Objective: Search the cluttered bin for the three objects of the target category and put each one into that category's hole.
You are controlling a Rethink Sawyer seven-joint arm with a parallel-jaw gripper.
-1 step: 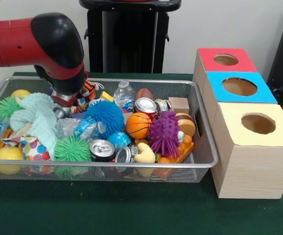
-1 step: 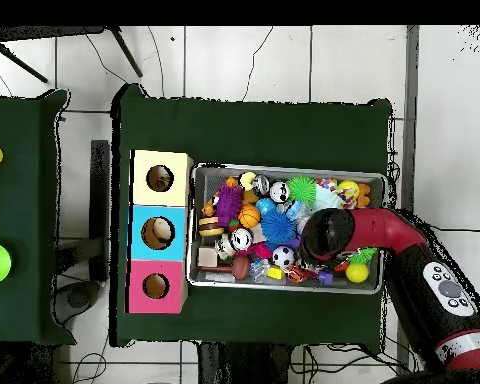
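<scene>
The gripper [image 1: 69, 98] is sunk among toys at the bin's [image 1: 207, 161] back, left of centre, its own state hidden by the arm [image 1: 43, 41]; I cannot tell whether it holds anything. The bin looks full; the red [image 1: 226, 59], blue [image 1: 239, 86] and yellow [image 1: 258, 123] holes stand right of it, showing nothing inside; sorting seems barely begun.

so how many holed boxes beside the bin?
3, in a row along the bin: red box farthest from the front camera, blue box in the middle, yellow box nearest. None hidden.
</scene>
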